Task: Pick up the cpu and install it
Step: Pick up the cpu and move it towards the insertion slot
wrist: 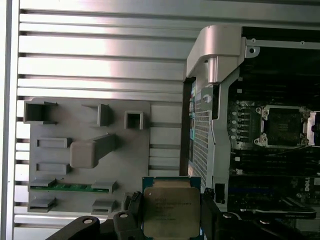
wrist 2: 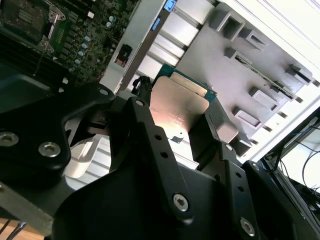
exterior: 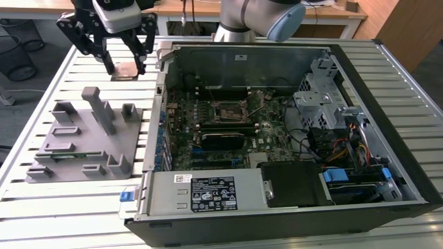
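One step was in hand, the carry: over the slatted table point(exterior: 69, 218), at the exterior view's left of the computer case point(exterior: 408, 155), your gripper point(exterior: 126, 68) hung with its claw pinched on opposite edges of the cpu point(wrist: 171, 212), which seemed lifted clear. You had not yet installed it. That, I judged, would call for squaring the chip with the socket point(exterior: 229, 111) inside the case.

Robotics lab, slatted metal bench point(exterior: 66, 210), open computer case point(exterior: 277, 231), desks behind point(exterior: 325, 13)
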`<state>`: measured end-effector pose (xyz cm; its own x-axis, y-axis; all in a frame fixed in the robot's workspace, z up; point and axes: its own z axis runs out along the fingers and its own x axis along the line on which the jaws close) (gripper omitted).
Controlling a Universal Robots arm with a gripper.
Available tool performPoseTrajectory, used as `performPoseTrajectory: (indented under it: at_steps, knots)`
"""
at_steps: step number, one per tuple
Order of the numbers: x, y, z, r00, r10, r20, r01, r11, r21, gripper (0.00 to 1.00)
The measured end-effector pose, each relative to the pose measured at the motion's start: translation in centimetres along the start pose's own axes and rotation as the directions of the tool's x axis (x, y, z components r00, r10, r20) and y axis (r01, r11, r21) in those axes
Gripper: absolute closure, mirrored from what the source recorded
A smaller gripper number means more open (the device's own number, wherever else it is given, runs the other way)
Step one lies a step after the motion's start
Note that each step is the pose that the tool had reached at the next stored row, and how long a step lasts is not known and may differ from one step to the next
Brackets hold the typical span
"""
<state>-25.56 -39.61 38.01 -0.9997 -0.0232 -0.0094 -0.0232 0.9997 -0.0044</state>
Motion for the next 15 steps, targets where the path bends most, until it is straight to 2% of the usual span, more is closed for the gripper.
performPoseTrajectory:
  at_steps: [15]
  knots:
    - [-2.61,-0.06,0.19,1.0,0.0,-0.0001,0.0,1.0,0.0,0.46]
